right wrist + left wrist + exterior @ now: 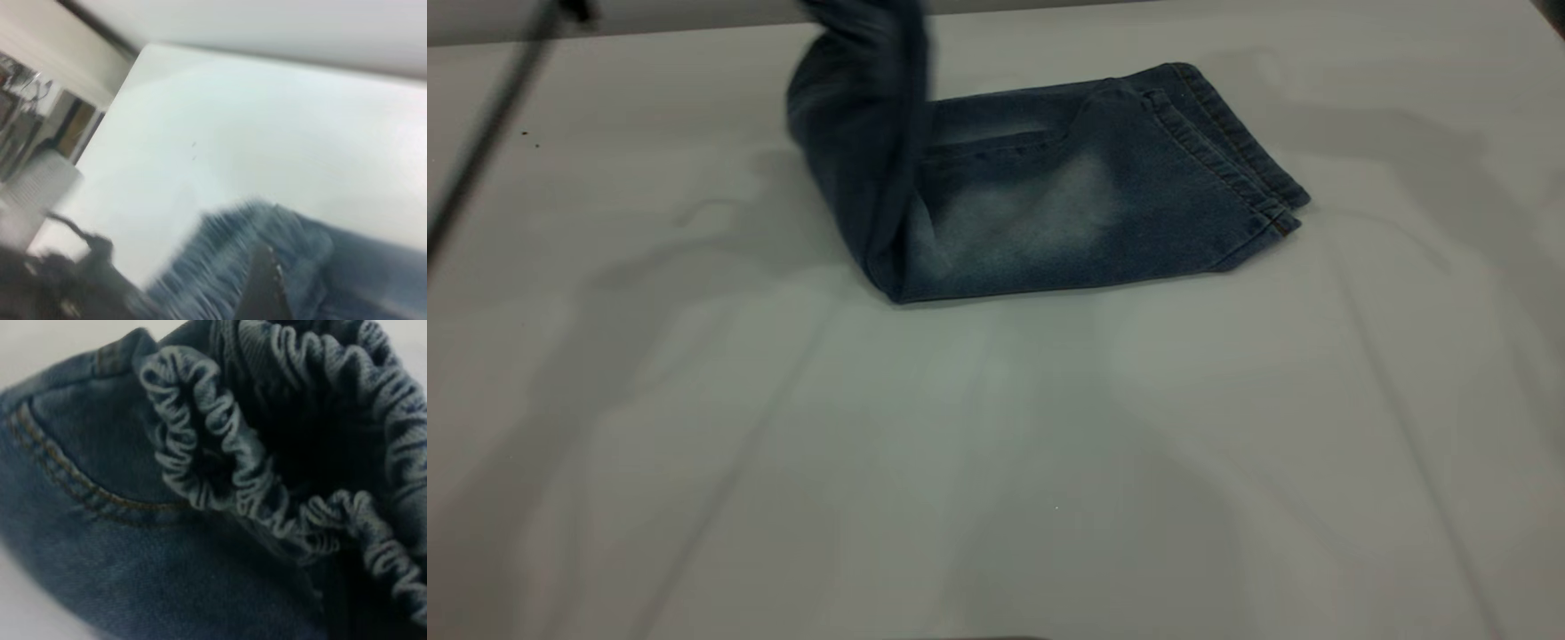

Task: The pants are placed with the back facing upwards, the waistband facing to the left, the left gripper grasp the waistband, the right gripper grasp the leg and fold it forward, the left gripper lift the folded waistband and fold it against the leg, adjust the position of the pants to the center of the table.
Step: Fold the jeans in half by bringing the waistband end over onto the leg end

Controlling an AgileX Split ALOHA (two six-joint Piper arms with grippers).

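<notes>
The table [1049,462] is a wide pale surface, and the pants [1067,209] lie on its far half, a little toward the right arm's side of centre, already folded lengthwise. The leg [1040,218] with its oval faded patch is on top, its stitched hem [1240,147] pointing to the right arm's side. At the other end the denim rises off the table in a dark upright fold that leaves the exterior view at its top edge. The left wrist view is filled by the waistband [227,473], its ruffled elastic bunched and curled just in front of that camera, beside a stitched pocket seam [73,480]. The left gripper is seen only as a blur at the lower left of the right wrist view, so I cannot tell its grasp. In the right wrist view, a dark tapered finger [263,287] lies against the blurred ruffles; its grasp I cannot tell.
</notes>
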